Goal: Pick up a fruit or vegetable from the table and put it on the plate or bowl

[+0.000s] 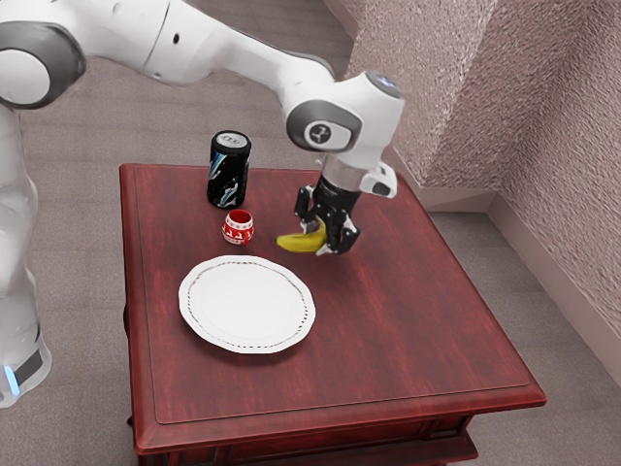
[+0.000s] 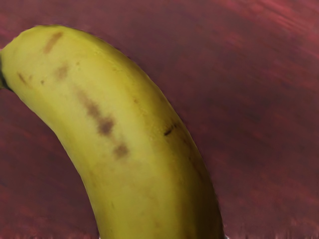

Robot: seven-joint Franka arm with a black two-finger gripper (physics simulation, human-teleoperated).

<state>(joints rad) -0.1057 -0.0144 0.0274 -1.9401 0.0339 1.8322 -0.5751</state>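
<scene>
Beyond the plate (image 1: 246, 303), banana (image 1: 297, 241), one end toward cup (image 1: 238, 227), other at gripper (image 1: 327, 237)

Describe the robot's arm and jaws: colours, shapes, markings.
White, rounded arm segments with grey joint caps, one bearing a round dark emblem. A dark wrist collar leads to black jaws, with a small white block beside it.

Red wooden table (image 1: 417, 320) carries plate (image 1: 246, 303), dark can (image 1: 229, 169), small red cup (image 1: 238, 227), seemingly banana (image 1: 299, 240).
</scene>
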